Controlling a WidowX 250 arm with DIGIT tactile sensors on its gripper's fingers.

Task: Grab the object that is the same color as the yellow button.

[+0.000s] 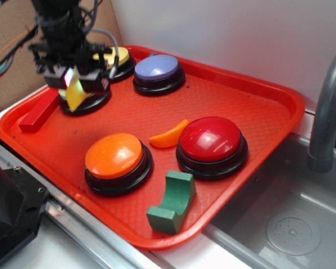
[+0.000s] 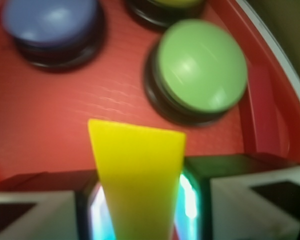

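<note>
The object, a small yellow wedge block, hangs in the air above the tray's far left corner. My gripper is shut on it, its jaws pressing the block from both sides. The block hovers over the pale green button, whose black base shows under the arm. The yellow button sits just behind, partly hidden by the arm, and only its near rim shows at the top of the wrist view.
A red tray holds a purple button, a red button, an orange button, an orange crescent, a green arch block and a long red bar. A sink and faucet lie to the right.
</note>
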